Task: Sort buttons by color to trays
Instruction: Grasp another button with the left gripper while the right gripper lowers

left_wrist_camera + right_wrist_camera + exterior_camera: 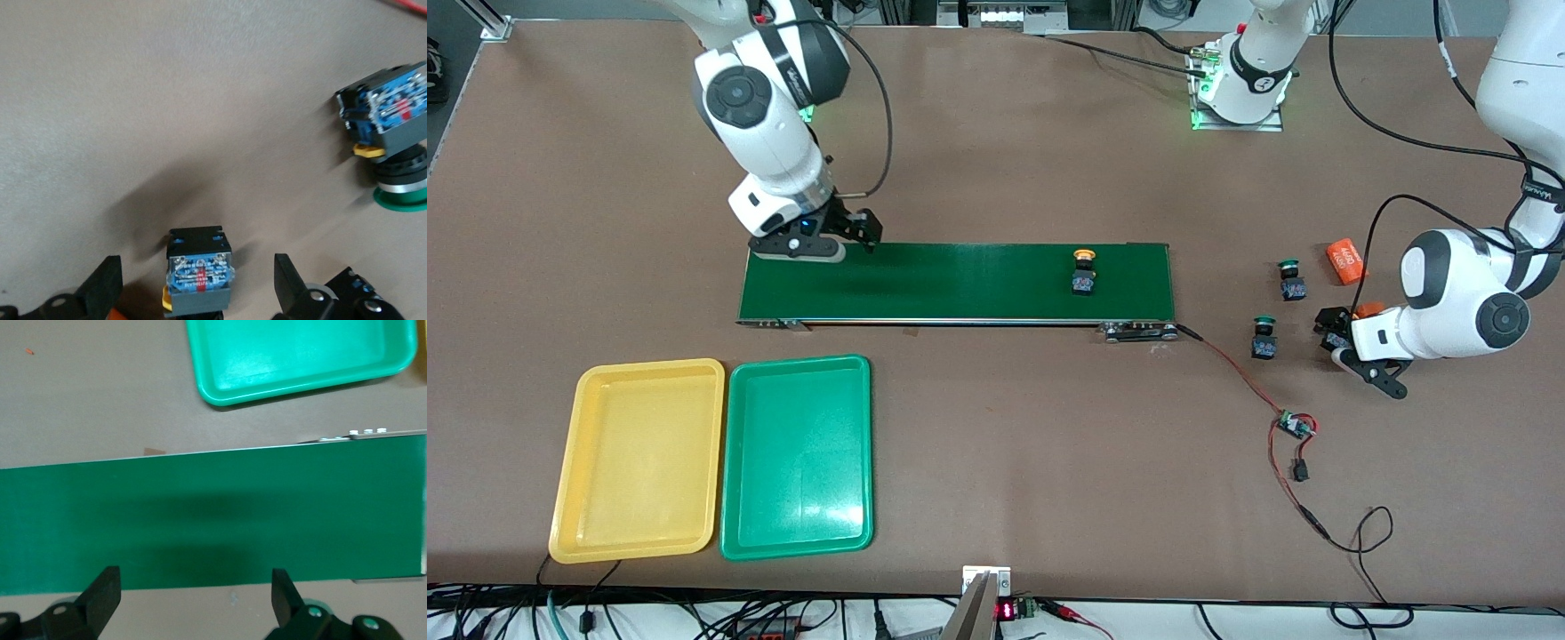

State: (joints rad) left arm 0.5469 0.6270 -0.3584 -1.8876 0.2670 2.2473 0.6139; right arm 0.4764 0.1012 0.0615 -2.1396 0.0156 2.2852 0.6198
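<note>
The yellow tray (638, 460) and the green tray (797, 457) lie side by side on the table (996, 178), closest to the front camera, toward the right arm's end. The two trays touch along one long side. Both have nothing in them.

Farther from the camera, toward the left arm's end, the left end effector (1352, 351) is low over the table. Its fingers (103, 290) are spread wide, and a button with a black-and-blue body (199, 270) sits in the gap between them. The fingers do not touch it. Its cap is hidden.

A green-capped button (1263, 338) stands just beside that end effector. Another green-capped button (1291, 279) is a bit farther from the camera. An orange cylinder (1345, 260) lies near it.

The long dark-green conveyor belt (956, 282) is in the middle of the table. A yellow-capped button (1084, 272) stands on it, near the left arm's end of the belt.

The right end effector (831, 240) hangs over the belt's end nearer the right arm. Its fingers (100, 600) are wide apart and hold nothing.
</note>
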